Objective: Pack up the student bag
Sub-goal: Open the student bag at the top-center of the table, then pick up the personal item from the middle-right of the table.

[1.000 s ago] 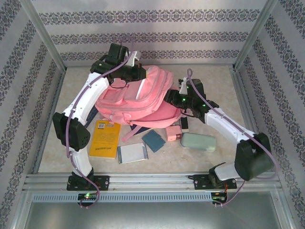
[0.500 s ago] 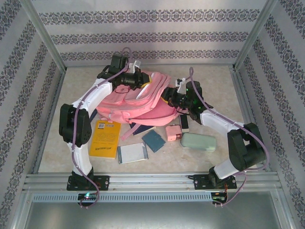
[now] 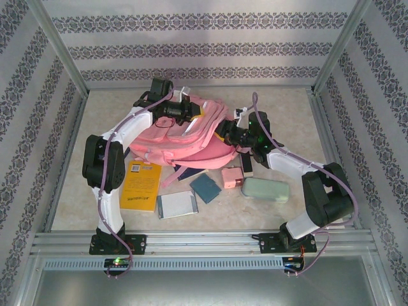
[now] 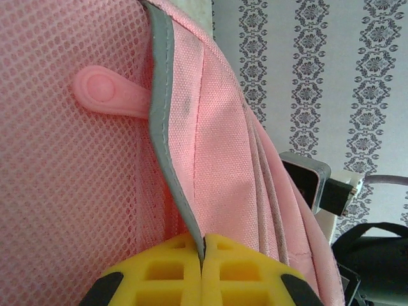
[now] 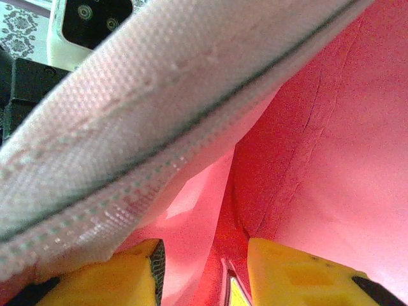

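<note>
- The left arm reaches over the far-left side of the worktop (image 3: 287, 115). The left fingers (image 3: 187, 110) are clenched on the grey-trimmed edge of the student bag (image 3: 185, 143), seemingly to hold its opening up.
- The student bag, large and pink, lies in the middle of the worktop, towards the far side. It is slumped on its side, with its mouth lifted between the two arms.
- Loose items lie on the near side of the bag, apparently waiting to be packed. From left to right they are a yellow book (image 3: 140, 185), a grey pad (image 3: 176, 204), a small teal book (image 3: 205, 187), a pink box (image 3: 231, 178) and a pale green case (image 3: 264, 189).
- The right fingers (image 3: 224, 131) are at the right edge of the bag's opening. Seen close up, they stand partly apart with pink lining between them, under the zip edge. I cannot tell whether they are pinching that fabric. They are probably there to spread the mouth wider.
</note>
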